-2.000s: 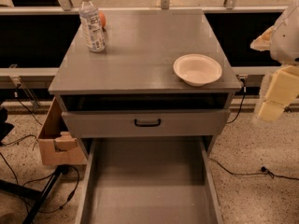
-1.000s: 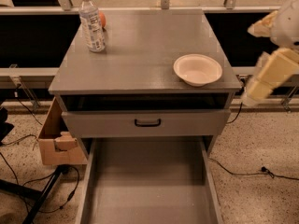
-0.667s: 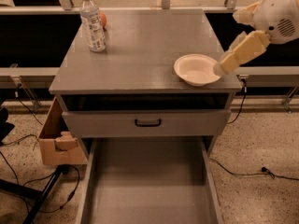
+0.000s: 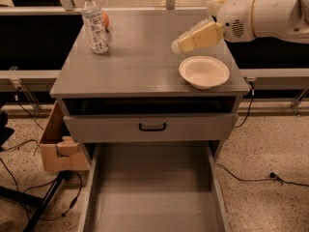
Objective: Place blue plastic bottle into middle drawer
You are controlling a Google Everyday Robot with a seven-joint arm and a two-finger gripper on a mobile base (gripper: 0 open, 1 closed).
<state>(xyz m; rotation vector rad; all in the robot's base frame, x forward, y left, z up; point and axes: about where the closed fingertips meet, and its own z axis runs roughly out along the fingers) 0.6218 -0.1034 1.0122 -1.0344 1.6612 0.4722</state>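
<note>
The blue plastic bottle (image 4: 95,24) stands upright at the back left of the grey cabinet top (image 4: 140,57); it is clear, with a white cap and a pale label. The middle drawer (image 4: 154,197) is pulled out at the bottom, its flat grey floor bare. My gripper (image 4: 186,41), cream-coloured on a white arm, hangs above the right half of the cabinet top, just behind the white bowl and well to the right of the bottle. It holds nothing.
A white bowl (image 4: 203,71) sits on the front right of the top. An orange ball (image 4: 105,19) lies behind the bottle. A shut drawer front with a black handle (image 4: 152,127) is above the open drawer. A cardboard box (image 4: 55,146) and cables lie on the floor at the left.
The arm has swung in from the right side of the cabinet, up and left, until the gripper is over the top beside the bowl. Bottle, bowl and drawer have not moved.
</note>
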